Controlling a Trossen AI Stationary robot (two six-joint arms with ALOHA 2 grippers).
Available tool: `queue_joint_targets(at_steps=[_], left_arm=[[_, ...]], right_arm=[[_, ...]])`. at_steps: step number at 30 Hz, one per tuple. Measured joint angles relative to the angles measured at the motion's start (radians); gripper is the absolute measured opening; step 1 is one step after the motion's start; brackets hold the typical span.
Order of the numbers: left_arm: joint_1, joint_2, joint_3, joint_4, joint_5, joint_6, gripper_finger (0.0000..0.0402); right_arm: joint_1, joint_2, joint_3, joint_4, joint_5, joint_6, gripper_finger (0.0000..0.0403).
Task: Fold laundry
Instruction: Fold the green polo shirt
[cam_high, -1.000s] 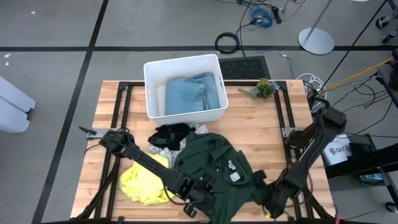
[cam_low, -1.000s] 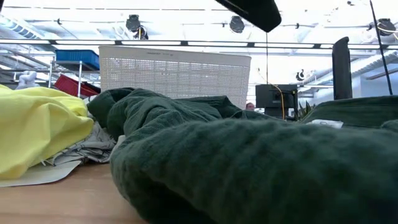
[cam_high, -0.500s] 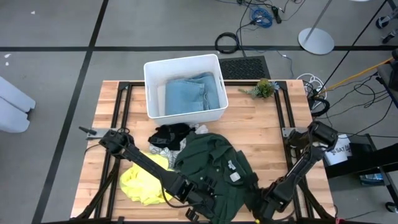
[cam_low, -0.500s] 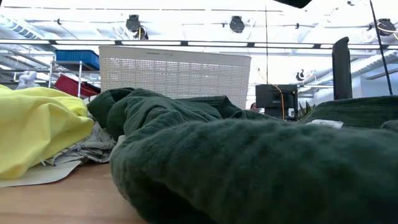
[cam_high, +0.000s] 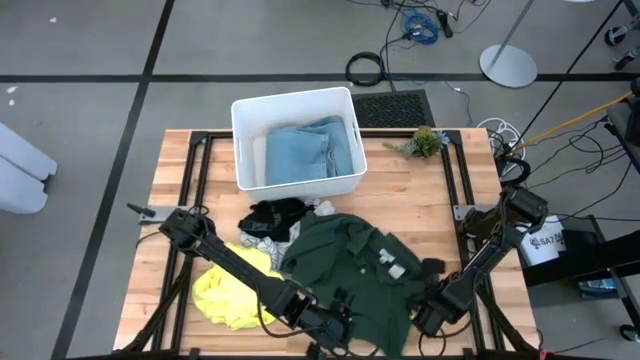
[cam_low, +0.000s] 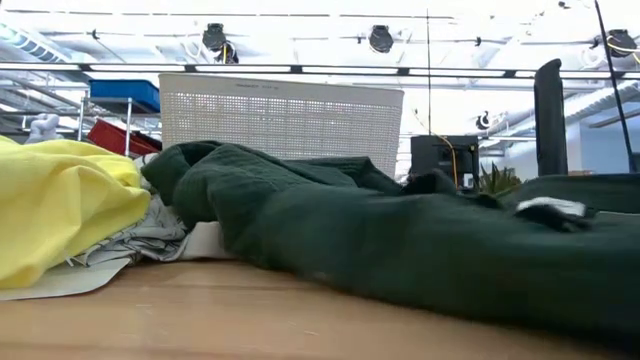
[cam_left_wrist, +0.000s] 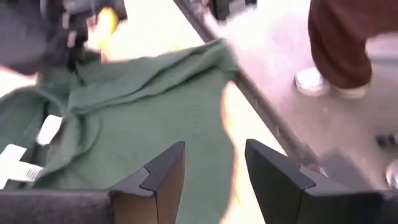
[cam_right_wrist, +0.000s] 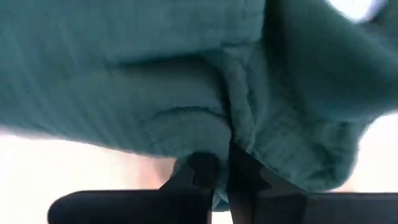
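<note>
The dark green garment (cam_high: 350, 265) lies spread on the wooden table's middle, near the front; it also fills the low view (cam_low: 420, 250). My right gripper (cam_high: 428, 312) is at its near right corner, shut on the green cloth (cam_right_wrist: 186, 81). My left gripper (cam_high: 335, 322) is open at the garment's near edge, and the green cloth (cam_left_wrist: 143, 106) lies just beyond its fingers. The yellow garment (cam_high: 230, 290) lies at the left. The black garment (cam_high: 270, 213) and the white-and-grey one (cam_high: 255, 245) lie behind it. The light blue garment (cam_high: 305, 150) lies in the bin. My right gripper pinches a bunched fold of the green garment (cam_right_wrist: 233, 134) between its two fingers, at the garment's near right corner. The fingers come low from the table's near right side. The rest of the garment lies on the table.
The white plastic bin (cam_high: 240, 120) stands at the table's far middle. A small green plant (cam_high: 425, 140) lies at the far right. Bare wood shows at the far left and right. A person's leg and shoe (cam_left_wrist: 336, 43) show on the floor beyond the table's near edge.
My right gripper has come down and closed on the green garment's near right corner. The garment's bunched near part has flattened and spread out; its far part has stayed in place. My left gripper has shifted slightly right along the near edge.
</note>
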Motion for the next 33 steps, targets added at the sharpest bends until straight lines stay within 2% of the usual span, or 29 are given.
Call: queue_joint_targets(at_steps=[3, 7, 11, 15, 20, 25, 29, 33], left_arm=[[0.004, 0.047, 0.001, 0.118, -0.003, 0.002, 0.0178], [0.019, 0.134, -0.001, 0.247, -0.009, 0.010, 0.0178], [0.028, 0.169, -0.001, 0.327, 0.010, 0.056, 0.0178], [0.006, 0.169, 0.000, 0.364, -0.006, 0.106, 0.0178], [-0.018, 0.174, 0.023, 0.337, -0.030, 0.086, 0.0178], [0.000, 0.167, 0.018, 0.183, -0.079, -0.016, 0.0178], [0.034, 0.127, 0.034, 0.113, -0.053, -0.116, 0.0178], [0.040, 0.123, 0.048, 0.069, -0.020, -0.144, 0.0178]], right_arm=[[0.000, -0.045, -0.003, 0.049, -0.011, 0.111, 0.0006], [-0.051, -0.078, -0.010, 0.082, 0.014, 0.175, 0.0004], [-0.118, -0.085, -0.008, 0.119, 0.015, 0.119, 0.0002], [-0.172, -0.082, -0.007, 0.140, -0.030, 0.039, 0.0002], [-0.254, -0.082, -0.008, 0.135, -0.075, -0.036, 0.0001], [-0.353, -0.082, -0.008, 0.190, -0.078, -0.115, 0.0001], [-0.426, -0.086, -0.008, 0.206, -0.056, -0.175, 0.0000], [-0.516, -0.095, -0.007, 0.196, -0.045, -0.238, 0.0000]])
